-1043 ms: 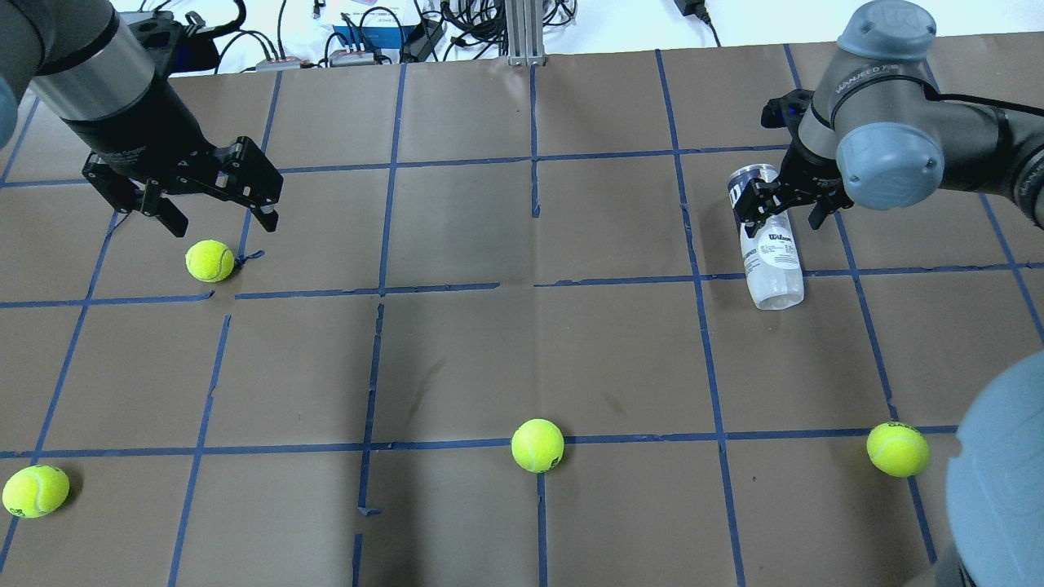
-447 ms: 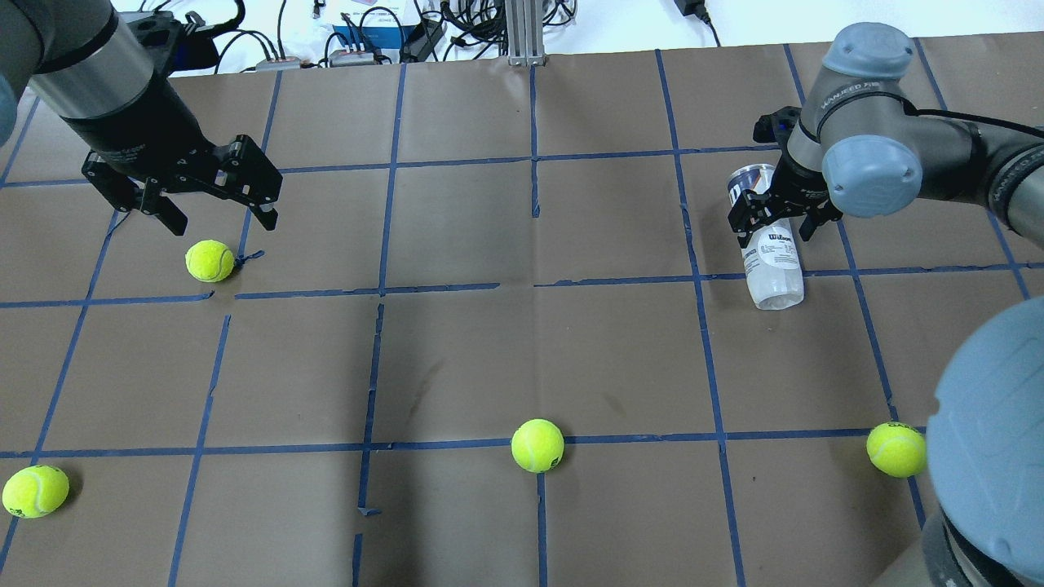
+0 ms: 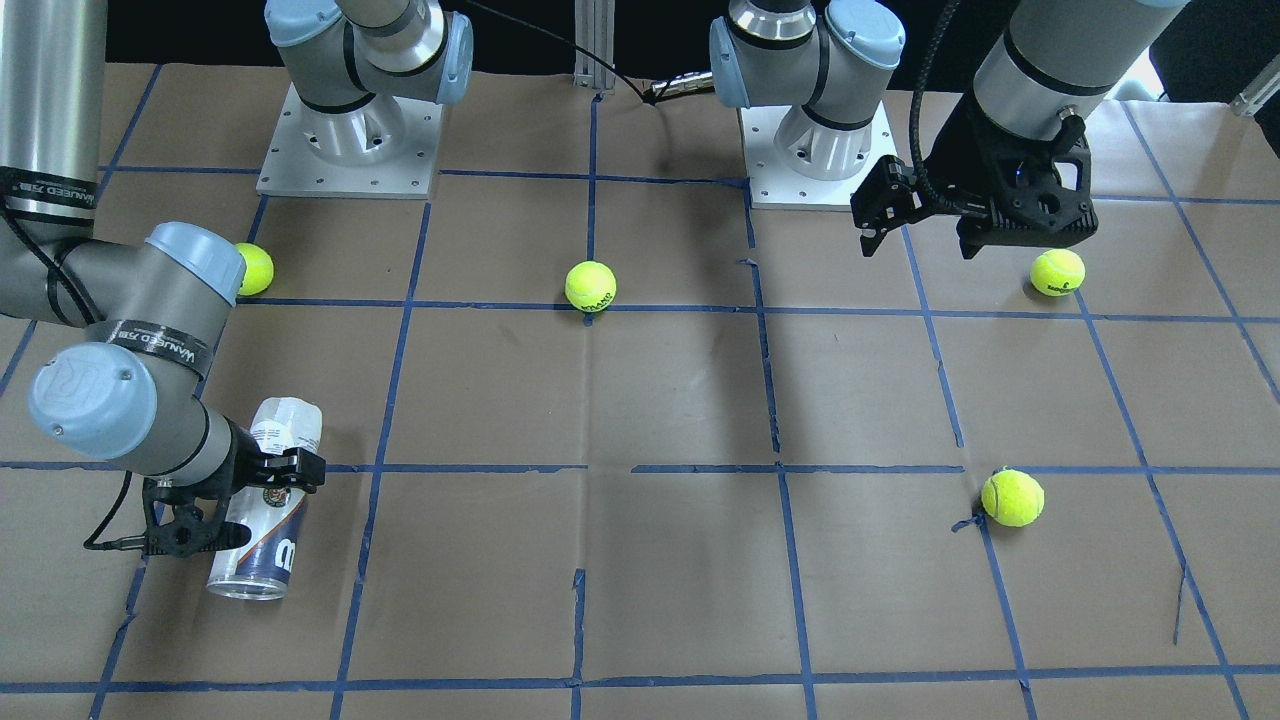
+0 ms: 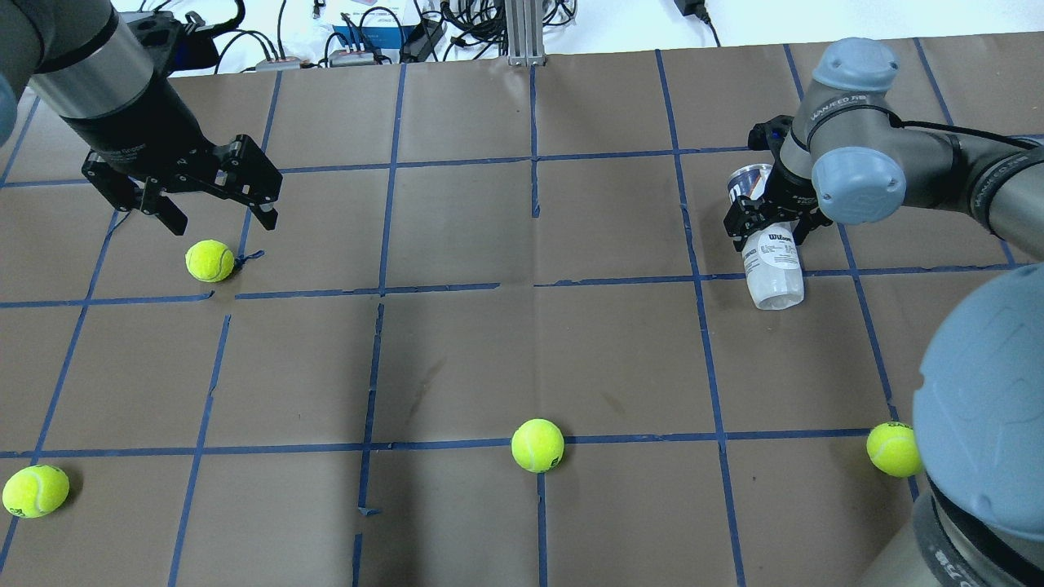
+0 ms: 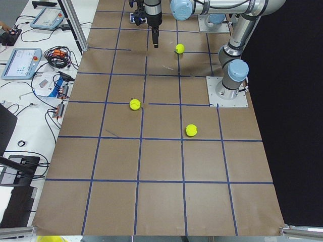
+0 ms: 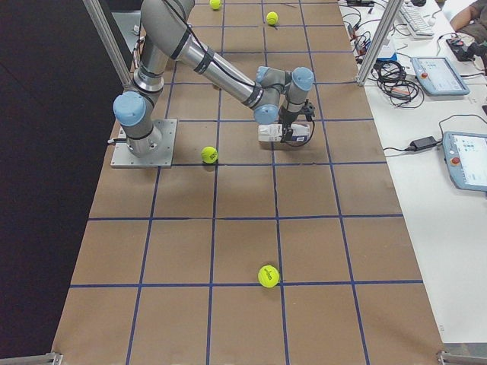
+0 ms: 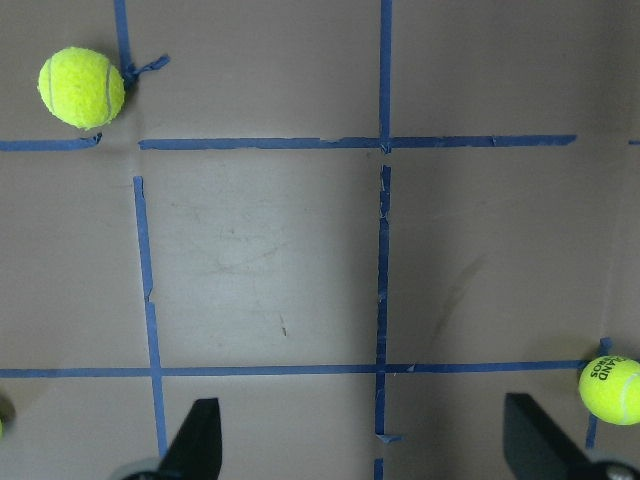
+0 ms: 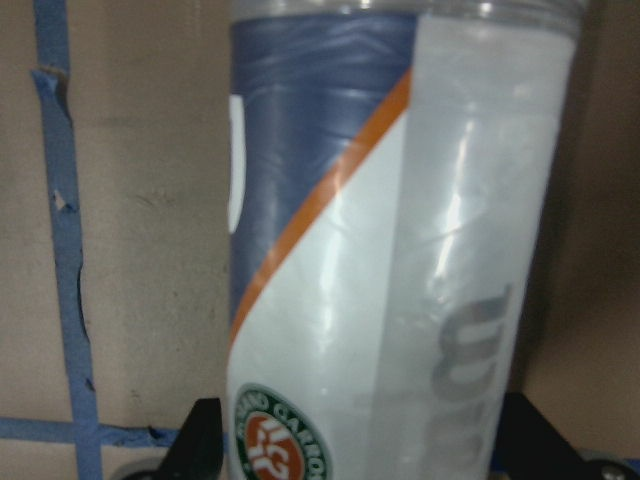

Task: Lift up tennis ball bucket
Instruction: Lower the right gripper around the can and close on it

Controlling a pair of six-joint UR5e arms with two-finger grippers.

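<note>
Taped brown table (image 4: 457,359) (cables (image 4: 383,33) beyond): right tool (image 4: 771,231) gapes astride tennis ball bucket (image 4: 775,273); left tool (image 4: 222,224) gapes too.

Far right on the table (image 4: 457,359), on its side between the right gripper's (image 4: 771,222) fingers: tennis ball bucket (image 4: 773,259). Far left, near the left gripper (image 4: 222,222): far-left tennis ball (image 4: 210,260). Along the near row, well apart: near-left tennis ball (image 4: 35,491), near-centre tennis ball (image 4: 537,445), near-right tennis ball (image 4: 893,448).
</note>
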